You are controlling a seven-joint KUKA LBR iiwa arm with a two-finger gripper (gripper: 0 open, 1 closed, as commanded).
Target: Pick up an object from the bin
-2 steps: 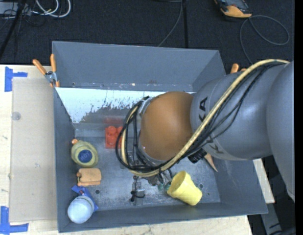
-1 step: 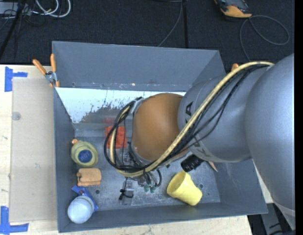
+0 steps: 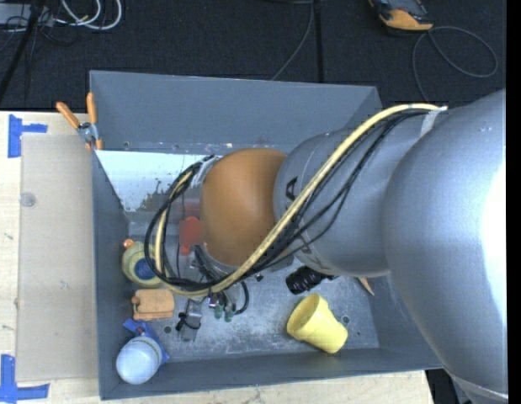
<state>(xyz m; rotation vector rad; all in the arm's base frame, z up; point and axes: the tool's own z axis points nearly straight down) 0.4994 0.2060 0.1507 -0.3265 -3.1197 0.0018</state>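
Starting at the left wall of the grey bin [image 3: 243, 112], a yellow ring [image 3: 134, 262] with a blue middle lies flat on the floor. Just below it sits a tan block [image 3: 152, 304], the two close together. Nearer the front left corner rests a white ball [image 3: 136, 362] with a blue piece at its upper edge, close to the front wall. A small black bit [image 3: 188, 323] lies to the right of the block, and beside that a dark bit with green on it [image 3: 223, 310], both parts of the gripper, held above the floor.

Above them, a red thing [image 3: 190, 232] shows at the left edge of the orange cover [image 3: 243, 200], partly hidden by black cables [image 3: 163, 225] that loop down round the cover. The cover is over the bin's middle, and the gripper [image 3: 208, 283] lies beneath it, low over the floor. Whether it is wide or narrow cannot be told, nor what it is over. The red thing and the ring are nearest to it.

Right of the cover, a black piece [image 3: 302, 279] lies under the arm [image 3: 428, 242]. Near the front wall, toward the right, a yellow cup [image 3: 319, 324] lies tipped on its side, apart from the rest; what is inside it cannot be made out. The arm covers the bin's right side.
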